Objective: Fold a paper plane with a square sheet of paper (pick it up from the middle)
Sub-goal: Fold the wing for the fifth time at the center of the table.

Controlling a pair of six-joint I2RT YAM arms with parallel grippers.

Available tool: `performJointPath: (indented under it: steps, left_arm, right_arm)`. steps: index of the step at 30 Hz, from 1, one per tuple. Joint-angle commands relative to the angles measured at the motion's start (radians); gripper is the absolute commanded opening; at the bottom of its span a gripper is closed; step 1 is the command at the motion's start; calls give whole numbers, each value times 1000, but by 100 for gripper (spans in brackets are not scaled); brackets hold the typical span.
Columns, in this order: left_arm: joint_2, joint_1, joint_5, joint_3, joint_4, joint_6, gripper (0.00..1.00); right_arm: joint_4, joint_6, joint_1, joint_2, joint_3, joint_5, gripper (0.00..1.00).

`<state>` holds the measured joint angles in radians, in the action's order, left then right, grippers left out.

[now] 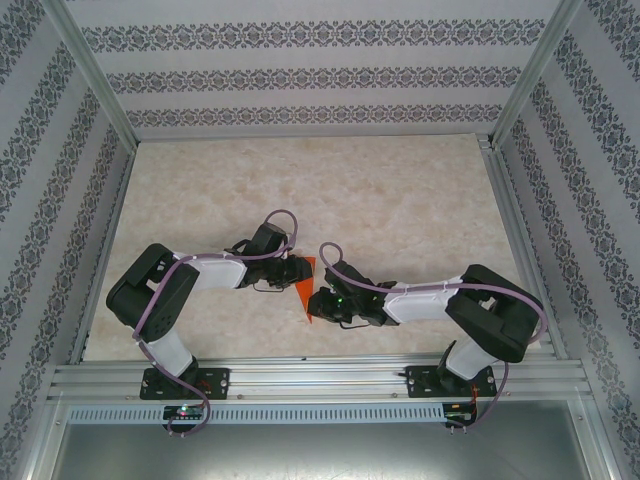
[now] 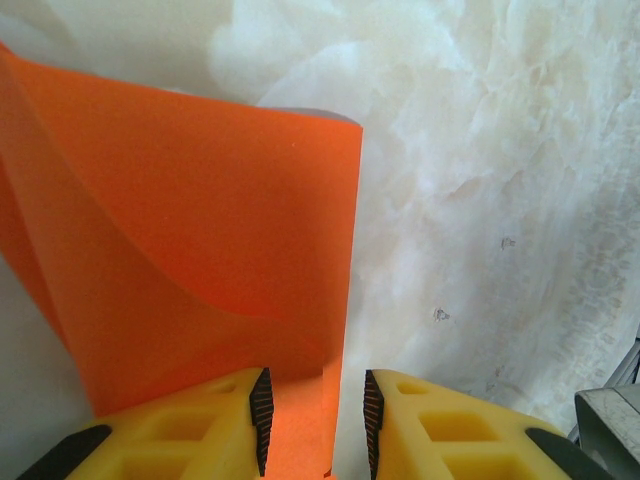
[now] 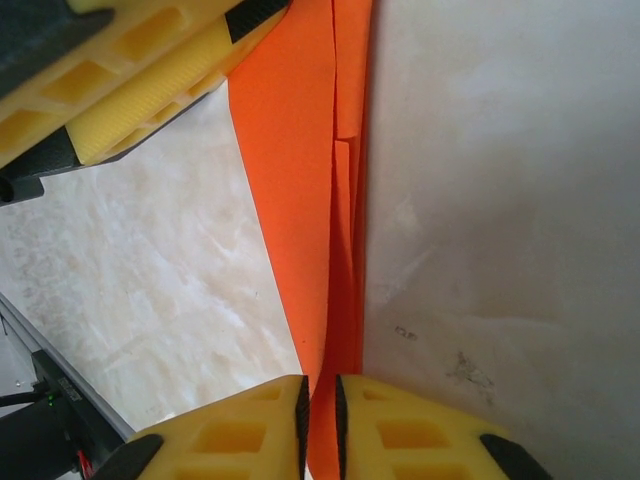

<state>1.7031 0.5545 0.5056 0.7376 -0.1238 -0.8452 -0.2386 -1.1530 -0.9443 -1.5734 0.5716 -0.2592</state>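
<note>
Thin orange-red sheet of paper point(image 1: 306, 287) raised on edge, centre of the top view

The right claw point(image 3: 320, 400) is part-open around its lower edge, over the marbled tabletop point(image 1: 350, 190) (probably to steady the crease). The left claw point(image 2: 315, 400) stands part-open around the layered, curling flap.

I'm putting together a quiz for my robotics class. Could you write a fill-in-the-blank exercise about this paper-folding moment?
1. The right gripper is part-open around the edge of a sheet of ___.
2. The sheet is plain ___ in colour.
3. It passes between the ___ fingers of the left gripper.
4. Seen from above, ___ arms meet at the sheet.

Missing words: paper; orange; yellow; two.
</note>
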Motion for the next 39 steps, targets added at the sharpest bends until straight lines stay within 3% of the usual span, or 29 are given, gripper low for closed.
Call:
performJointPath:
  steps: [1,11,14,22,29,35,39]
  left_arm:
    - [56,-3,-33,-18,99,3,35]
    - [56,-4,-35,-16,106,6,35]
    - [55,-4,-37,-17,107,6,35]
    - [60,-3,-34,-13,105,6,35]
    - [61,-4,-32,-12,108,10,35]
    - [64,-4,-33,-15,103,4,35]
    - [64,-4,-38,-13,109,3,35]
  right_arm:
    - [-21,-12,2,-22,19,-8,15]
    - [23,-33,2,97,-35,89,17]
    - [6,-49,2,121,-56,101,22]
    - [-47,-57,-2,24,-1,48,27]
    - [-131,-78,-3,-40,-10,25,9]
    - [-103,-77,-14,-36,-38,31,3]
    - [-10,-52,-49,-52,-20,38,5]
